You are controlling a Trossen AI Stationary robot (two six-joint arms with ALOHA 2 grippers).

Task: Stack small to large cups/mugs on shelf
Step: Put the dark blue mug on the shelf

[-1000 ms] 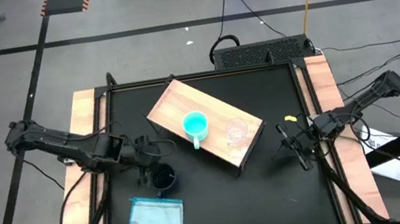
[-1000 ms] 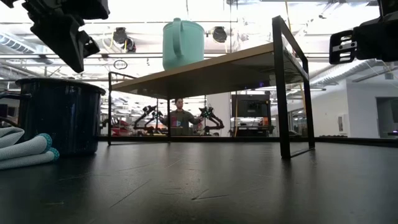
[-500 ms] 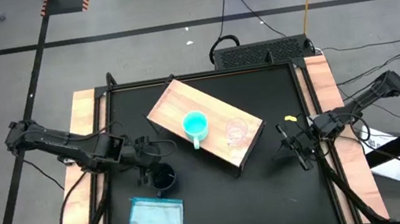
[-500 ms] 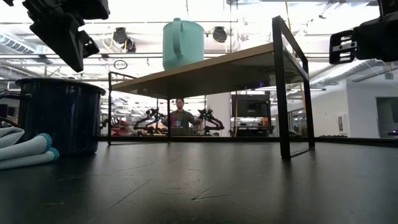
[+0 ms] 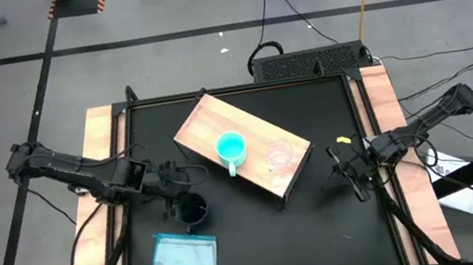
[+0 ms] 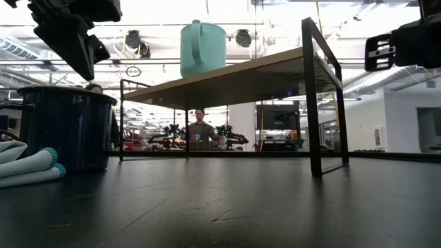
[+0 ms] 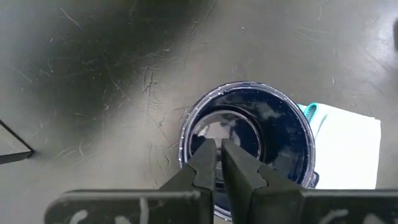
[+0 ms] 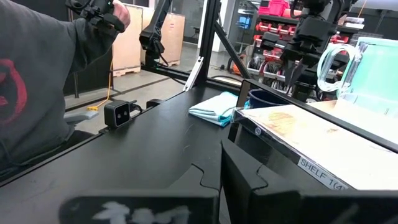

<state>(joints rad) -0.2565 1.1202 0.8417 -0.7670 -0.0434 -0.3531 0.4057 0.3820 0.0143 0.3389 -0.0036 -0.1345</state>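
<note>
Shelf (image 5: 243, 146) angled on black table (image 5: 325, 223), grey-floored workshop around; left jaws barely parted, right jaws closed

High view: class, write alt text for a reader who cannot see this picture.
Seen from above, a black table holds a slanted wooden shelf with a turquoise mug and a clear cup on top. The left gripper hovers over a dark mug beside a light-blue cloth; the right gripper waits at the table's right edge.

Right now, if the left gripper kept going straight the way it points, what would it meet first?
Probably the dark navy mug: the left gripper points down over its rim, fingers barely parted, seemingly above it; depth is unclear.
</note>
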